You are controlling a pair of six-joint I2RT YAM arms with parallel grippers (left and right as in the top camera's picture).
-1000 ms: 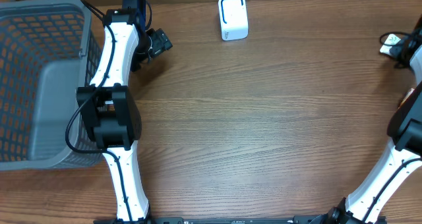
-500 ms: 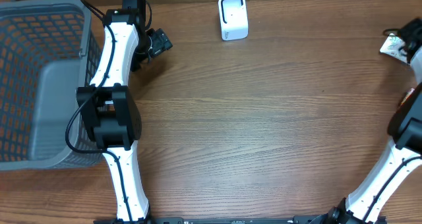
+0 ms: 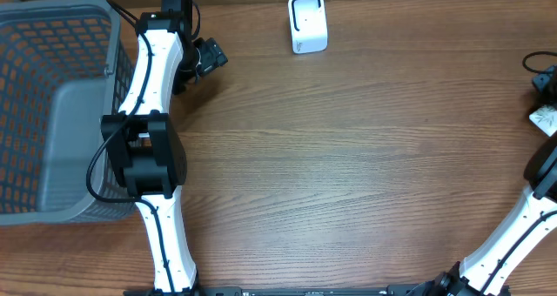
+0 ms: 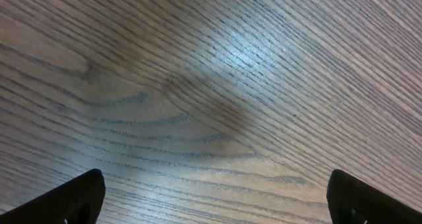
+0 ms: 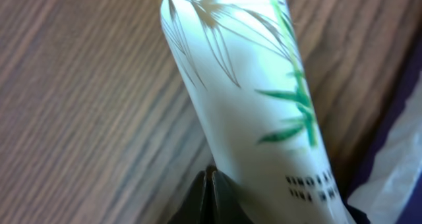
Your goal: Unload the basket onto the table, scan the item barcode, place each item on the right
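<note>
Wood-grain table [image 3: 348, 157], brown, matte, with one glare patch under the left wrist camera. The whole centre is open, from the scanner [image 3: 307, 23] at the far edge down to the near edge. The left side is boxed in by the basket [image 3: 52, 113], with the left arm [image 3: 152, 78] lying along its right wall. The right arm [image 3: 513, 235] hugs the right edge, partly out of the overhead view.

Left gripper [image 4: 217, 197]: fingers spread wide, only the two black tips show in the bottom corners, bare wood between them, nothing held.

Right gripper [image 5: 211, 194]: fingers pressed together, pinching the tube [image 5: 250, 99] by its thin end. Overhead puts the tube [image 3: 544, 117] at the right edge of the table, well apart from the scanner.

Versus a second ago: the tube was higher up the right edge, closer to the far side. It now sits nearer the robot's side and further right. Left arm, basket and scanner are unchanged.

Materials:
- Tube: smooth glossy white plastic, rounded body, green and gold leaf print, small dark lettering near the gripped end, tilted in the wrist view.
- Scanner: small white rounded block with a blue-outlined window.
- Basket: grey plastic lattice walls, solid floor.
- Arms: white links, black joints.

At the right edge of the right wrist view there is something pale and crinkled over something dark, too blurred to identify.
</note>
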